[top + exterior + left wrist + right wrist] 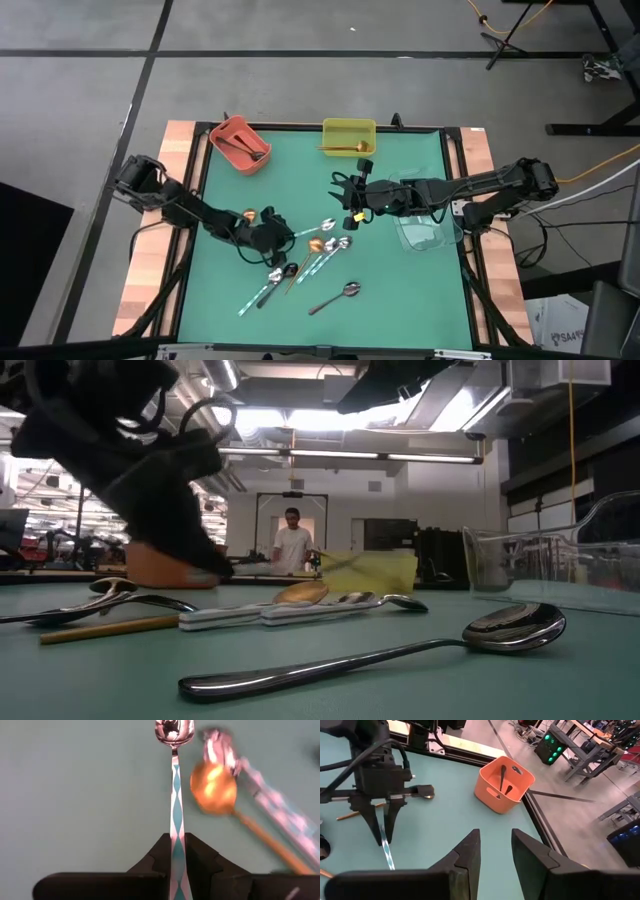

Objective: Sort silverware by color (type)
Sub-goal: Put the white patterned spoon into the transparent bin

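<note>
My left gripper (277, 233) is low over the green mat's middle, shut on a silver spoon (173, 780) with a blue-and-white diamond handle. Its bowl (327, 224) points toward the table's right. Beside it lie a gold spoon (216, 791) and another patterned spoon (272, 795). More silverware lies nearer the front: a dark spoon (285, 279), a patterned spoon (262, 291) and a shiny spoon (336, 297). My right gripper (496, 851) hangs open above the mat, right of centre, with nothing between its fingers. My left gripper pinches the patterned handle (176, 851) between its two fingers, toward the handle's free end. The fingers (381, 827) slant down from the table's left and lie along the spoon. The spoon sticks out ahead of them; I cannot tell whether its bowl touches the mat.
An orange bin (240, 143) with dark spoons stands at the far left, a yellow bin (348, 135) with a gold spoon at the far middle. A clear bin (425, 228) stands at the right. A person (293, 545) stands far behind the table.
</note>
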